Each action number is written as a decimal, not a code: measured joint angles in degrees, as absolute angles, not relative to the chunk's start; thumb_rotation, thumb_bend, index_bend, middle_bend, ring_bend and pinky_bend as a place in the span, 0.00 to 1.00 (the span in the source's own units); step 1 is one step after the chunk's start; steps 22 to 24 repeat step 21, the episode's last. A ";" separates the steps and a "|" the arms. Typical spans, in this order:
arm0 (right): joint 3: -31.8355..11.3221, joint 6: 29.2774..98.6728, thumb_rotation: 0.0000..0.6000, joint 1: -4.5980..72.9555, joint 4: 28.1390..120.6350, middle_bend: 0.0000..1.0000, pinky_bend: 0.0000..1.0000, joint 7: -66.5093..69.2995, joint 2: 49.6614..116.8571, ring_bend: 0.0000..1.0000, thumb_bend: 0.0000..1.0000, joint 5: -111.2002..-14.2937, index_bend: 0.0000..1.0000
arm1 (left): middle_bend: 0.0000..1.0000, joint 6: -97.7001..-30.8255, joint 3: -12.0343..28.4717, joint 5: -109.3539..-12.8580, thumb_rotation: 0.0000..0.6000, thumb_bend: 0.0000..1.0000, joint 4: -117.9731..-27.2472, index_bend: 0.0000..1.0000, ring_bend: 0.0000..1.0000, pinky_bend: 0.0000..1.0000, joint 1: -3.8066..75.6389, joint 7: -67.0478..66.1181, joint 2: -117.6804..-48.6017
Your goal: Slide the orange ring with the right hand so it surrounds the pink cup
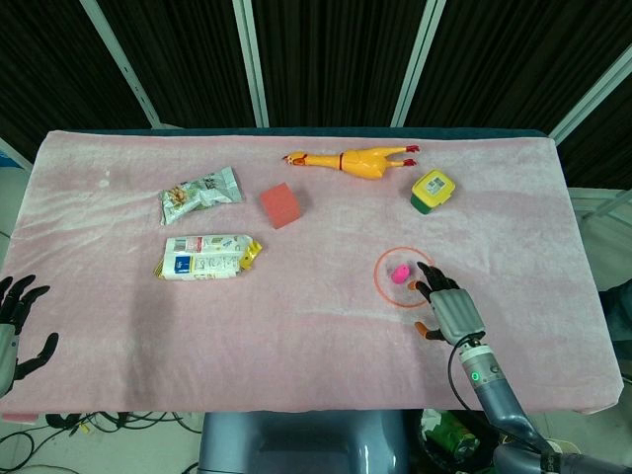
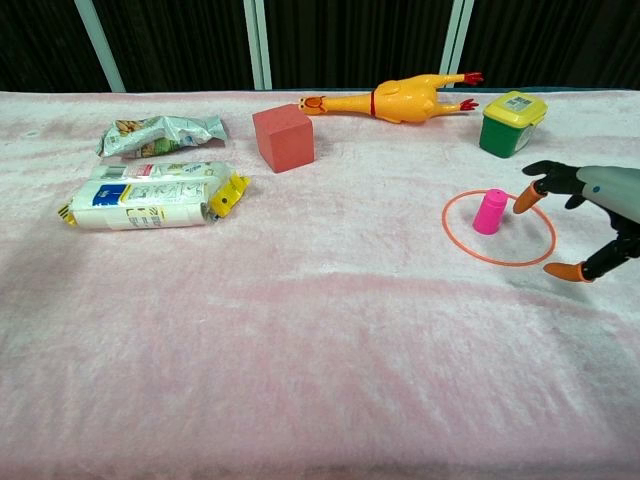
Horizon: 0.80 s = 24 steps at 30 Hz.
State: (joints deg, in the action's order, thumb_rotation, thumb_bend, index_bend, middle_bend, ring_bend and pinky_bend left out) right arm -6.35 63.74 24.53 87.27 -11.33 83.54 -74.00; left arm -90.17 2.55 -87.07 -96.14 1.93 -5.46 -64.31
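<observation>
The thin orange ring (image 1: 376,278) (image 2: 499,263) lies flat on the pink cloth and encircles the small pink cup (image 1: 400,275) (image 2: 490,211), which stands upright in the ring's far-left part. My right hand (image 1: 449,308) (image 2: 592,214) hovers at the ring's right side with its fingers spread and nothing in them. One orange fingertip (image 2: 526,198) points over the ring's right rim, and the thumb is outside the ring, nearer the front. Whether it touches the ring I cannot tell. My left hand (image 1: 14,324) hovers open at the table's front left corner, far from both.
A green box with a yellow lid (image 1: 433,191) (image 2: 512,122) stands behind the ring. A rubber chicken (image 1: 357,160), a red cube (image 1: 280,204) and two snack packets (image 1: 200,195) (image 1: 207,256) lie further left on the pink cloth (image 1: 296,326).
</observation>
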 measured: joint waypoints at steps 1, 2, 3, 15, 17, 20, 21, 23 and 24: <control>-6.18 64.43 1.00 24.19 88.37 0.00 0.19 -11.67 82.59 0.03 0.19 -74.37 0.25 | 0.10 -90.25 2.54 -87.10 1.00 0.33 -96.14 0.20 0.00 0.00 1.88 -5.48 -64.28; -5.99 65.19 1.00 23.81 89.50 0.00 0.19 -12.04 81.60 0.03 0.19 -74.80 0.21 | 0.10 -90.36 2.51 -87.12 1.00 0.33 -96.15 0.20 0.00 0.00 1.80 -5.51 -64.24; -5.69 66.37 1.00 23.22 90.94 0.00 0.19 -12.57 80.26 0.03 0.19 -75.49 0.16 | 0.10 -90.44 2.50 -87.13 1.00 0.33 -96.15 0.20 0.00 0.00 1.74 -5.54 -64.21; 0.85 86.43 1.00 11.55 97.94 0.00 0.19 -13.44 72.06 0.03 0.17 -87.90 0.00 | 0.10 -91.02 2.35 -84.80 1.00 0.33 -98.75 0.19 0.00 0.00 0.19 -5.73 -63.07; 1.52 89.48 1.00 9.58 96.53 0.00 0.19 -13.26 72.56 0.03 0.17 -89.15 0.00 | 0.10 -91.00 2.06 -84.70 1.00 0.33 -99.30 0.19 0.00 0.00 -0.08 -5.81 -62.55; 1.65 93.01 1.00 7.36 93.30 0.00 0.19 -13.09 73.59 0.03 0.17 -90.40 0.00 | 0.10 -90.99 2.01 -84.61 1.00 0.33 -99.56 0.19 0.00 0.00 -0.19 -6.14 -62.27; 1.51 93.54 1.00 7.08 92.59 0.00 0.19 -13.14 73.82 0.03 0.17 -90.63 0.00 | 0.10 -90.87 1.98 -84.55 1.00 0.33 -99.59 0.19 0.00 0.00 -0.19 -6.30 -62.25; 1.51 93.54 1.00 7.08 92.59 0.00 0.19 -13.14 73.82 0.03 0.17 -90.63 0.00 | 0.10 -90.87 1.98 -84.55 1.00 0.33 -99.59 0.19 0.00 0.00 -0.19 -6.30 -62.25; 1.51 93.54 1.00 7.08 92.59 0.00 0.19 -13.14 73.82 0.03 0.17 -90.63 0.00 | 0.10 -90.87 1.98 -84.55 1.00 0.33 -99.59 0.19 0.00 0.00 -0.19 -6.30 -62.25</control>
